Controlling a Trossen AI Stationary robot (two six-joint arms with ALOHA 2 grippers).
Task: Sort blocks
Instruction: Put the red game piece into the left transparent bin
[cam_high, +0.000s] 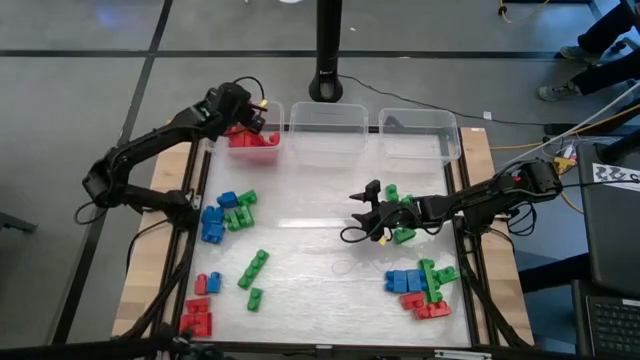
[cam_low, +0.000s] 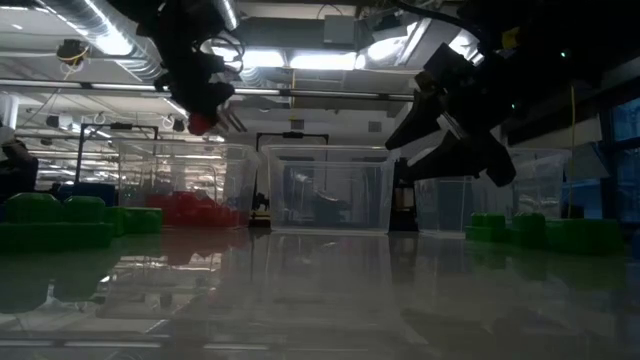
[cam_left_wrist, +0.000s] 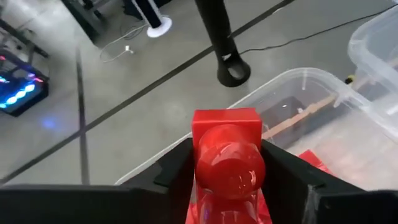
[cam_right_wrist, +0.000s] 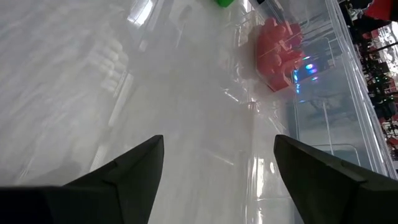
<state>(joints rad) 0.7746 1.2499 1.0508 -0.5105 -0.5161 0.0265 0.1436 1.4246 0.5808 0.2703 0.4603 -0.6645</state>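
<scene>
My left gripper (cam_high: 246, 116) hangs over the left clear bin (cam_high: 272, 108) at the table's far edge, shut on a red block (cam_left_wrist: 225, 155). More red blocks (cam_high: 250, 139) lie in that bin. In the low view the left gripper (cam_low: 205, 108) stands above the bin's rim with the red block (cam_low: 200, 123) at its tips. My right gripper (cam_high: 364, 211) is open above the bare middle of the table, pointing toward the left side, with green blocks (cam_high: 402, 236) right behind it. Its fingers (cam_right_wrist: 134, 171) touch nothing. My left gripper pinches the red block by its two opposite sides (cam_left_wrist: 198, 163) between the two fingers. The fingers come from above, slanting down over the bin. The block is lifted clear of the blocks in the bin, and its round stud (cam_left_wrist: 229, 169) faces the wrist camera.
Middle bin (cam_high: 323, 106) and right bin (cam_high: 420, 112) stand beside the left one. Loose blocks lie in clusters: blue and green (cam_high: 225, 212) at the left, green (cam_high: 253, 268) and red (cam_high: 196, 318) near the front left, mixed colours (cam_high: 422, 286) at the front right.
</scene>
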